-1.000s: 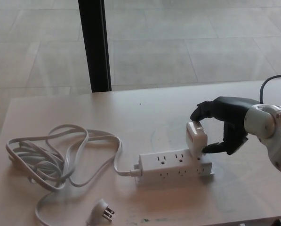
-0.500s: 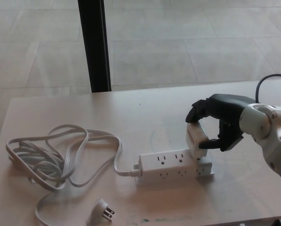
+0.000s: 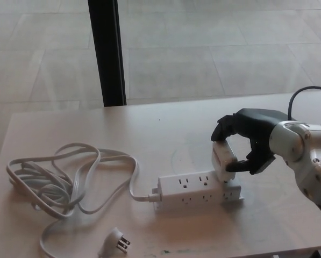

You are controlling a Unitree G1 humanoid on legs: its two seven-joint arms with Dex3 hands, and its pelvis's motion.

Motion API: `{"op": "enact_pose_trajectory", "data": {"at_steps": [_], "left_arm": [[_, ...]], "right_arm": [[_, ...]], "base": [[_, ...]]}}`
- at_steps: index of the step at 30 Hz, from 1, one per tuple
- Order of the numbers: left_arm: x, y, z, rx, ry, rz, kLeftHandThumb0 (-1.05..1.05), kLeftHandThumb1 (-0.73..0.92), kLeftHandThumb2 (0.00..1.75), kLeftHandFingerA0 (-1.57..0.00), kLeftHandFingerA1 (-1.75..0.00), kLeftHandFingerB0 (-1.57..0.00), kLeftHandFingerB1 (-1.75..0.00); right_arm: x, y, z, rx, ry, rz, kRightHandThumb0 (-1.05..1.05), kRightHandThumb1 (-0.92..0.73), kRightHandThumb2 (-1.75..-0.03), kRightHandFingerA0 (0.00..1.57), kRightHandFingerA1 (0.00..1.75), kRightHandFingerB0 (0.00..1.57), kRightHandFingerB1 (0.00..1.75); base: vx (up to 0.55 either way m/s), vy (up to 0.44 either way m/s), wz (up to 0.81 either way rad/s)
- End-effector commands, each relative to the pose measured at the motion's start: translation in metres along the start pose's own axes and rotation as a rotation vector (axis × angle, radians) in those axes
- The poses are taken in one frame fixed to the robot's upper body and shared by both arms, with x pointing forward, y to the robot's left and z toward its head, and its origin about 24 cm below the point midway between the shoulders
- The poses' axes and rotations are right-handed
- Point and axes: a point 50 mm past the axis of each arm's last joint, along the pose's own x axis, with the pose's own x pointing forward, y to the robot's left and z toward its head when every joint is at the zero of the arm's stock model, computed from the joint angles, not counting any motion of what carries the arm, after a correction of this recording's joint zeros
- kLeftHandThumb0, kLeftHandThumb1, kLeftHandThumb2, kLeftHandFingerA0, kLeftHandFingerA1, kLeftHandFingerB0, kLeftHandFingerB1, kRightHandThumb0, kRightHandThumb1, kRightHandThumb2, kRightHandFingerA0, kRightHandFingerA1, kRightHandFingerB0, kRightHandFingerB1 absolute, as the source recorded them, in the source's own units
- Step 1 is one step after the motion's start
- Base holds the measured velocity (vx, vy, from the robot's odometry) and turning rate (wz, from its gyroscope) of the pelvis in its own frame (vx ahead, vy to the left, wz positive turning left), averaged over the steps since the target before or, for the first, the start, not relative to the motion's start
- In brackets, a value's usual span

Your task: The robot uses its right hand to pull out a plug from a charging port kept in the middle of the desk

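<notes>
White plastic is making up the power strip (image 3: 199, 191), which is lying near the middle of the pale bench (image 3: 165, 134), closer to the front edge than the back; no brand, label or writing is showing clearly enough to read on it or on anything else. A white plug (image 3: 222, 159), a blocky adapter, is sitting at the strip's right end, tilting a little and still touching the strip's top face; whether its prongs are seated is not something I can tell. The right hand (image 3: 245, 141) is coming in from the right, its black fingers (image 3: 230, 124) curling over the top of the plug and its thumb (image 3: 241, 165) pressing against the lower right side, so the hand is closing narrowly on the plug. The strip's grey cord (image 3: 69, 174) is running off its left end and lying in loose coils on the left part of the bench; its own three-prong end (image 3: 117, 240) is lying near the front edge. Open bench surface is stretching behind the strip up to the far edge, and more is lying free to the right front. A dark post (image 3: 107, 52) is standing behind the bench over a tiled floor (image 3: 203, 48); the left hand is not showing.
</notes>
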Motion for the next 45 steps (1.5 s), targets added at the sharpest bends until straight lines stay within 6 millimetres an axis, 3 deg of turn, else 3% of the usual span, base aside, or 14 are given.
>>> {"op": "enact_pose_trajectory", "data": {"at_steps": [1,5,6,7,8,10,11,12,36,37,41,43,44,45], "left_arm": [[0.001,0.001,0.0,-0.012,0.015,0.013,-0.68,0.86,0.66,-0.85,-0.59,-0.67,-0.45],[0.001,0.002,0.0,0.003,0.013,0.007,-0.68,0.87,0.66,-0.84,-0.58,-0.66,-0.45],[0.001,0.002,-0.001,-0.005,0.014,0.01,-0.61,0.72,1.13,-0.84,-0.73,-0.58,-0.62],[0.001,0.002,-0.001,-0.005,0.014,0.01,-0.61,0.72,1.13,-0.84,-0.73,-0.58,-0.62],[0.001,0.002,-0.001,-0.007,0.015,0.006,-0.68,0.87,0.67,-0.84,-0.58,-0.66,-0.45],[0.0,0.003,-0.001,-0.009,0.007,-0.002,-0.68,0.87,0.67,-0.85,-0.6,-0.67,-0.47],[0.0,0.002,-0.001,-0.013,0.012,0.003,-0.63,0.74,1.13,-0.84,-0.73,-0.59,-0.62],[0.001,0.002,-0.001,-0.013,0.015,0.004,-0.68,0.87,0.67,-0.86,-0.6,-0.68,-0.47],[-0.001,0.004,-0.001,0.001,0.0,-0.001,-0.7,0.92,0.68,-0.81,-0.53,-0.61,-0.43],[-0.001,0.004,-0.001,0.005,0.002,-0.002,-0.7,0.92,0.68,-0.82,-0.53,-0.61,-0.42],[-0.001,0.006,0.0,-0.008,0.002,0.009,-0.71,0.91,0.68,-0.82,-0.56,-0.63,-0.43],[0.0,0.006,0.0,-0.004,0.005,0.01,-0.71,0.92,0.68,-0.83,-0.55,-0.62,-0.43],[0.0,0.006,0.0,-0.003,0.006,0.009,-0.71,0.92,0.68,-0.82,-0.55,-0.62,-0.43],[0.0,0.006,0.001,-0.011,0.005,0.006,-0.71,0.91,0.68,-0.81,-0.53,-0.62,-0.43]], "right_arm": [[-0.001,0.028,-0.012,-0.068,0.042,0.067,-0.36,-0.62,-0.73,0.84,1.45,0.7,0.58],[-0.002,0.035,-0.017,-0.137,0.073,0.063,-0.29,-0.66,-0.77,0.83,1.51,0.66,0.5],[-0.003,0.038,-0.02,-0.149,0.09,0.052,-0.31,-0.72,-0.74,0.8,1.58,0.65,0.55],[-0.003,0.038,-0.02,-0.15,0.09,0.052,-0.31,-0.72,-0.74,0.8,1.58,0.65,0.55],[-0.003,0.039,-0.022,-0.172,0.104,0.054,-0.35,-0.78,-0.73,0.77,1.57,0.65,0.62],[-0.005,0.041,-0.025,-0.184,0.12,0.057,-0.33,-0.77,-0.74,0.79,1.62,0.67,0.64],[-0.005,0.042,-0.026,-0.197,0.119,0.047,-0.34,-0.77,-0.74,0.78,1.61,0.67,0.63],[-0.005,0.043,-0.027,-0.197,0.122,0.045,-0.34,-0.79,-0.75,0.8,1.62,0.67,0.7],[-0.005,0.017,-0.011,-0.157,0.02,-0.066,-0.34,-0.66,-0.75,0.87,1.68,0.72,0.56],[-0.007,0.007,-0.013,-0.182,0.015,-0.08,-0.34,-0.69,-0.77,0.82,1.74,0.69,1.2],[-0.008,-0.009,-0.016,-0.204,0.007,-0.123,-0.36,-0.73,-0.74,0.85,1.64,0.66,0.64],[-0.008,-0.017,-0.017,-0.202,-0.002,-0.156,-0.34,-0.67,-0.77,0.84,1.65,0.71,0.59],[-0.01,-0.023,-0.019,-0.184,-0.01,-0.173,-0.31,-0.62,-0.84,0.87,1.72,0.73,0.82],[-0.01,-0.037,-0.02,-0.181,0.013,-0.184,-0.28,-0.64,-0.74,0.87,1.75,0.73,0.61]], "base": [[0.0,0.0,0.0],[0.0,0.0,0.0],[0.0,0.0,0.0],[0.0,0.0,0.0],[0.0,0.0,0.0],[0.0,0.0,0.0],[0.0,0.0,0.0],[0.0,0.0,0.0],[0.0,0.0,0.0],[0.0,0.0,0.0],[0.0,0.0,0.0],[0.0,0.0,0.0],[0.0,0.0,0.0],[0.0,0.0,0.0]]}}
